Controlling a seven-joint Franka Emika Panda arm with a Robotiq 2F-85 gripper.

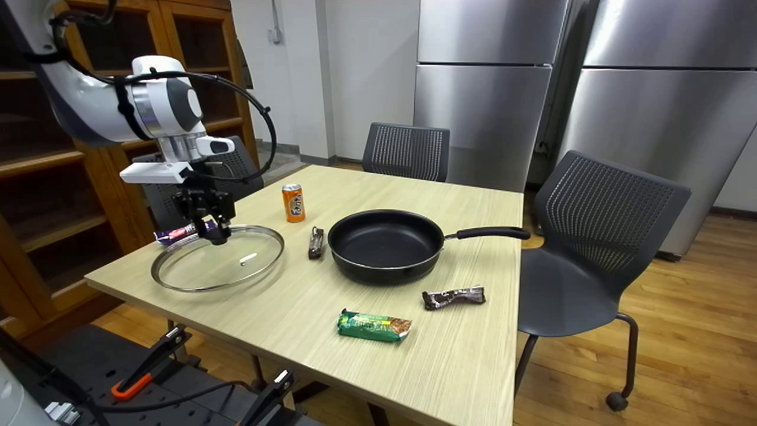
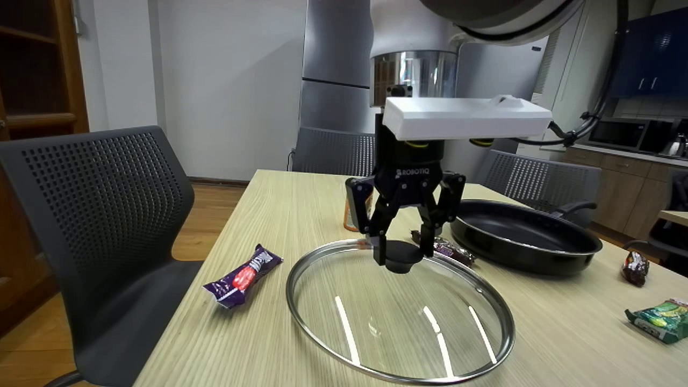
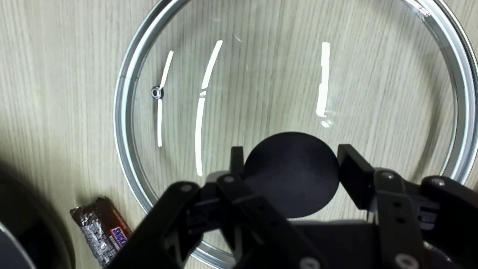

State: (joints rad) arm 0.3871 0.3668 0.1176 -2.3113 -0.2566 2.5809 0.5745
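My gripper (image 2: 403, 250) points down over a round glass lid (image 2: 376, 306) with a metal rim. In the wrist view its finger pads (image 3: 347, 168) press against both sides of the lid's black knob (image 3: 298, 172). The lid lies close to the table top in both exterior views; whether its rim touches the wood I cannot tell. Beside the rim is a purple candy bar (image 2: 244, 277). A brown Snickers bar (image 3: 102, 228) lies between the lid and a black frying pan (image 1: 387, 242). An orange Fanta can (image 1: 294, 203) stands behind them, partly hidden by the gripper in an exterior view.
The pan's handle (image 1: 488, 233) reaches toward the table's side edge. Nearer the front lie a dark-wrapped bar (image 1: 454, 297) and a green bar (image 1: 372, 326). Chairs (image 1: 408, 151) stand around the light wooden table (image 1: 449, 367). A cable loop hangs from the arm.
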